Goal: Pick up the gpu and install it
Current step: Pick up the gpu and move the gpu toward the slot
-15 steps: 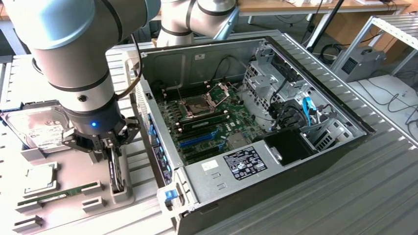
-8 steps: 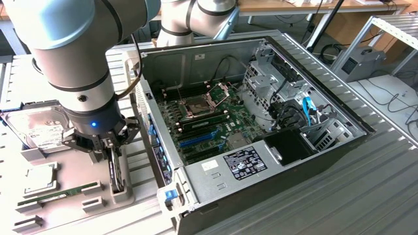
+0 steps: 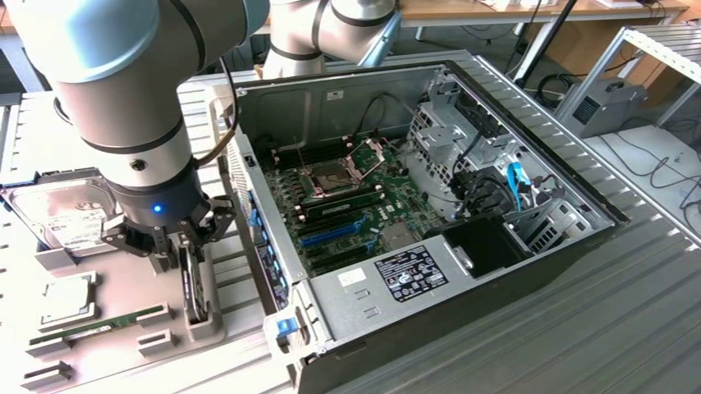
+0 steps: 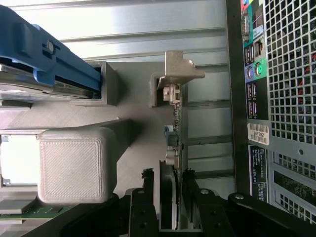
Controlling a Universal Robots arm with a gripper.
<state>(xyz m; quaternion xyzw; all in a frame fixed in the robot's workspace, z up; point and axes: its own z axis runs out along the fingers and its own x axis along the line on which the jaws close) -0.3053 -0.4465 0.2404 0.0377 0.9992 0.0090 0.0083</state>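
The black two-fingered claw [image 3: 184,253] [image 4: 169,190] is open. Its fingers [image 4: 147,197] straddle the top edge of the gpu [image 3: 196,287] [image 4: 173,148], a dark card on a green board, with a thin gap on each side. The card stands on edge in a slot of the light grey printed holder [image 3: 208,327], to the exterior view's left of the open black computer case [image 3: 493,271]. Seen edge-on, its fan face is hidden and its lower edge is sunk in the slot. The silver end bracket [image 4: 180,69] is clear in the wrist view. The grey arm [image 3: 126,107] points straight down.
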